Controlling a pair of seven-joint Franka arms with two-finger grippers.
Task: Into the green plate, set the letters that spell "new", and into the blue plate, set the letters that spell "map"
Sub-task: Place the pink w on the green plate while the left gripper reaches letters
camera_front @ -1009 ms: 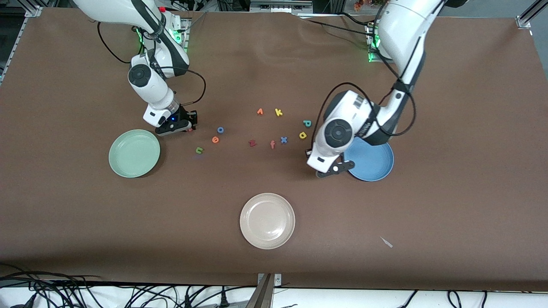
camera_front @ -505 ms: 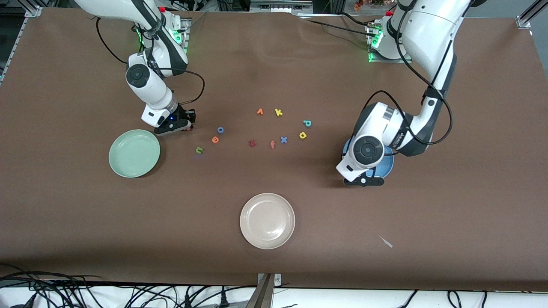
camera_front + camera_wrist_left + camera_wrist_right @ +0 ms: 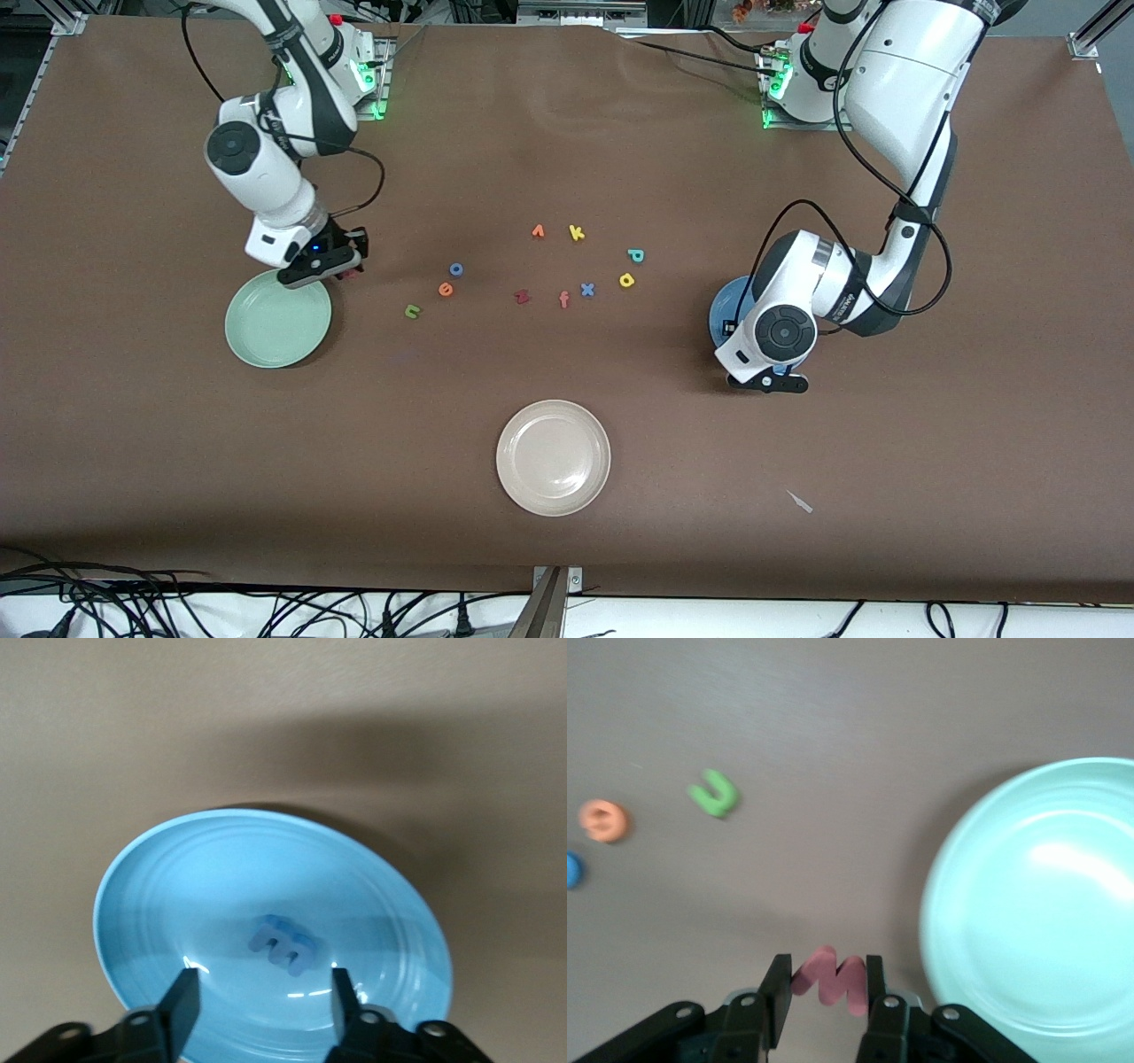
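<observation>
**Two arms sorting foam letters, one word per plate**

The right gripper (image 3: pixel 330 268), in the upper left of the front view, is gripping the pink-red w (image 3: pixel 831 977) between narrow fingers while hanging just off the rim of the green plate (image 3: pixel 266 341), on the side toward the scattered letters. The plate is sitting empty beside the fingers, so the coming drop appears to turn on carrying the w sideways over that rim; the letter's long axis is running across the gap from one finger to the other. In the front view the w itself is showing only as a reddish sliver under the gripper.

At the right of the frame, the left gripper (image 3: pixel 769 383) is hovering over the near rim of the blue plate (image 3: pixel 728 306) with its fingers parted and holding nothing. The blue m (image 3: pixel 283 944) is lying flat in the plate's middle, clear of both fingers; the arm is covering most of that plate from the front camera.

Waiting on the table mid-frame: the green n (image 3: pixel 412 311) and orange e (image 3: pixel 446 289), closer to the right arm, and the yellow a (image 3: pixel 626 280) and teal p (image 3: pixel 635 255), closer to the left arm.
</observation>
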